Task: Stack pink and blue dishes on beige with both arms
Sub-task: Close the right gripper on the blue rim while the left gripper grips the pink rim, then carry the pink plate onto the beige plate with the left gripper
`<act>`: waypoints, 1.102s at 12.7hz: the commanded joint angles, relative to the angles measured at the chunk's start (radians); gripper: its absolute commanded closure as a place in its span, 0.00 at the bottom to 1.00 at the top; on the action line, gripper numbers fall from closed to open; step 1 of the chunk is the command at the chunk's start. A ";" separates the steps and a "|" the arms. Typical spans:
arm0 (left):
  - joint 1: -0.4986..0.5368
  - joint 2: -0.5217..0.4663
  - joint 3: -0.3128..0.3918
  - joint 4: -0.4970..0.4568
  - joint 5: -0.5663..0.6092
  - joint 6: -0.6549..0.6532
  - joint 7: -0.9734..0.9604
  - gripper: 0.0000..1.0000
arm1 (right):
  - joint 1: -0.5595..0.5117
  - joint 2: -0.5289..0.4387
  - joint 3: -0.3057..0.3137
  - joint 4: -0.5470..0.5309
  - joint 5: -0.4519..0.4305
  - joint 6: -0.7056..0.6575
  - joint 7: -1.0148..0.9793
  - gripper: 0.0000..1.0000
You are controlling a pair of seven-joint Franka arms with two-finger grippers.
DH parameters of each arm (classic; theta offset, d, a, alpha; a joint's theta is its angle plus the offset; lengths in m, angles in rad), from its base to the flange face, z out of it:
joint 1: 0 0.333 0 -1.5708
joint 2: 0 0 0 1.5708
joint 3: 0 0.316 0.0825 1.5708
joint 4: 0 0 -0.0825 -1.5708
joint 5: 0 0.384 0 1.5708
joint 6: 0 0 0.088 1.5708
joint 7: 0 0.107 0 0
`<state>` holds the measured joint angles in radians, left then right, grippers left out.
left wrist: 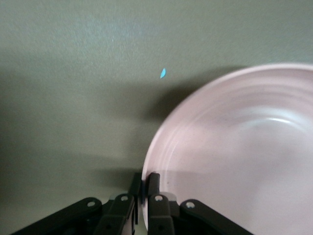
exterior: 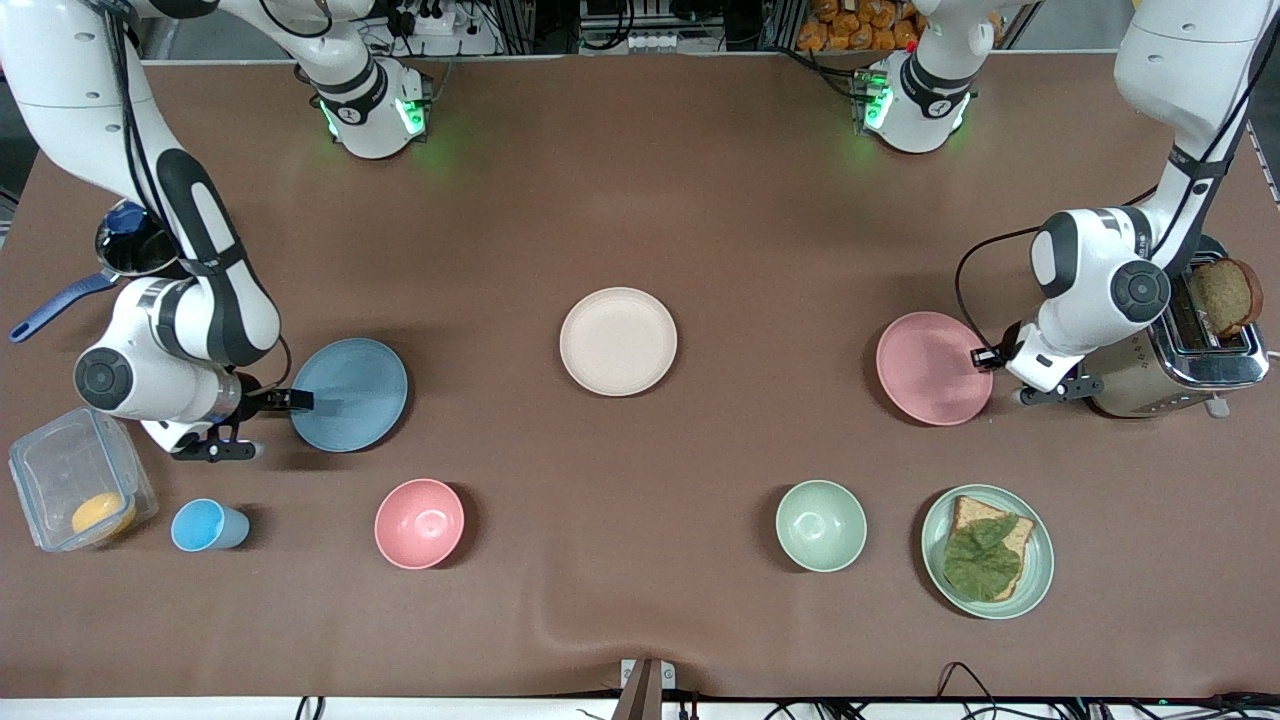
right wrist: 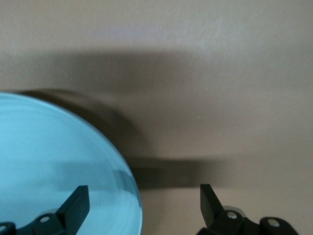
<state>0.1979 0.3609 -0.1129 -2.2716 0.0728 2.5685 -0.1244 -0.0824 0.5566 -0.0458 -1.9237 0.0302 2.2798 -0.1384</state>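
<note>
Left gripper pinches pink plate rim at toaster-side edge, right gripper wide, straddling blue plate rim; beige plate lies between the 2, mid-table.

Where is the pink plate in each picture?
Front view: the pink plate lies flat toward the left arm's end of the table, beside the toaster.
Left wrist view: the same plate fills one side, its rim pinched in the left pincer.
Right wrist view: not in it; only the blue plate shows.
Shared landmark: the left pincer on the plate's rim.
</note>
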 commanded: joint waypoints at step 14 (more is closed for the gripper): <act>-0.043 -0.018 -0.556 0.293 -0.027 -0.373 -0.549 1.00 | 0.006 -0.090 0.029 0.030 0.062 -0.141 -0.147 1.00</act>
<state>0.1748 0.2871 -0.6250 -2.0245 0.0638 2.2043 -0.6043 -0.0782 0.5113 -0.0219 -1.9208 0.0742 2.2242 -0.2648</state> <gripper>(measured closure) 0.952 0.969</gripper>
